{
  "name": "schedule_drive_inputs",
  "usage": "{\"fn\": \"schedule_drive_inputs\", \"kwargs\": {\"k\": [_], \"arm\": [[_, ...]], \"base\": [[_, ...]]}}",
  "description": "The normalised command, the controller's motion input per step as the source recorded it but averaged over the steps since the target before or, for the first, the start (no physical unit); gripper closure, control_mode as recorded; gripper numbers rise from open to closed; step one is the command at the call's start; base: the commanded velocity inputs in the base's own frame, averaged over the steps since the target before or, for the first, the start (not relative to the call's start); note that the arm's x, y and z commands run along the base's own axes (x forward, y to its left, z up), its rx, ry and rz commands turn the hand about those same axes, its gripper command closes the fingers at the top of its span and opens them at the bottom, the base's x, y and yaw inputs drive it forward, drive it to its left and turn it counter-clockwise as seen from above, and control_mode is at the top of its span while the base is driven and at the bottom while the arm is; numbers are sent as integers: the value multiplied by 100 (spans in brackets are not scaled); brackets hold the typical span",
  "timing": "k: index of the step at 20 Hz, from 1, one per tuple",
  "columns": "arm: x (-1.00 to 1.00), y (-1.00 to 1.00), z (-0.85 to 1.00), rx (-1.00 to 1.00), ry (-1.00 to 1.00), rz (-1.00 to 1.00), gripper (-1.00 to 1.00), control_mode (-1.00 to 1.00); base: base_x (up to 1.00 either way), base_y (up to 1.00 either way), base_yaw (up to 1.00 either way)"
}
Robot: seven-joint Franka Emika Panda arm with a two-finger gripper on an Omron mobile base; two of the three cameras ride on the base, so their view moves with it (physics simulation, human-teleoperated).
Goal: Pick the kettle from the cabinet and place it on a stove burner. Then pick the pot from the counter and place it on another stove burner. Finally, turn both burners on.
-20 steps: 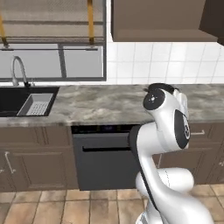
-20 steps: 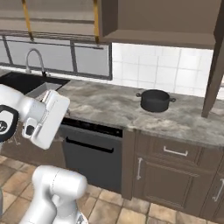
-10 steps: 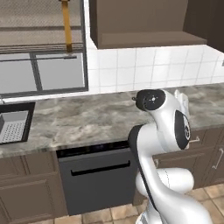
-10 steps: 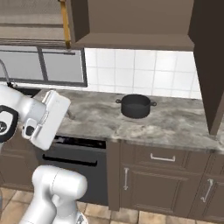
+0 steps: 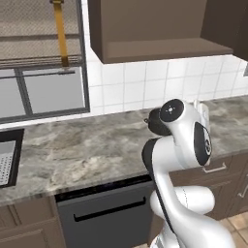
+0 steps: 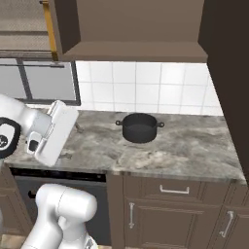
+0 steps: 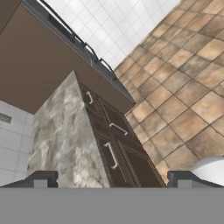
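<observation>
The low black pot (image 6: 139, 127) with two loop handles stands on the grey marbled counter (image 6: 189, 146), against the white tiles. In the left base view the pot (image 5: 153, 121) peeks out from behind my arm. Above it hangs the dark brown cabinet (image 6: 136, 34), an open box whose inside I see from the front. The kettle and the stove burners are out of view. My gripper (image 7: 112, 179) is open, its two dark fingertips (image 7: 41, 179) far apart with nothing between them. It is folded close to my body, well left of the pot, looking along the counter end and floor.
A sink (image 5: 6, 162) sits at the counter's far left below a window (image 5: 43, 92). A dark dishwasher front (image 5: 106, 215) is under the counter. Brown drawer-fronted base cabinets (image 6: 165, 214) stand below the pot. A tall dark cabinet side (image 6: 228, 73) rises at the right.
The whole picture has shifted: the base drove to the right, so the sink slid left and the pot and wall cabinet came toward the middle. The arm's pose and the open gripper are unchanged.
</observation>
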Motion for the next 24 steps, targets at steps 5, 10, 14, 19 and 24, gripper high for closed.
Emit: {"fn": "schedule_drive_inputs", "kwargs": {"k": [5,10,14,19,24], "arm": [[0,0,0,0,0,0,-100,100],[0,0,0,0,0,0,-100,100],[0,0,0,0,0,0,-100,100],[0,0,0,0,0,0,-100,100],[21,17,0,0,0,-4,-100,-100]], "base": [[46,20,-18],[38,28,-17],[40,30,-17],[8,8,-5],[10,6,-1]]}}
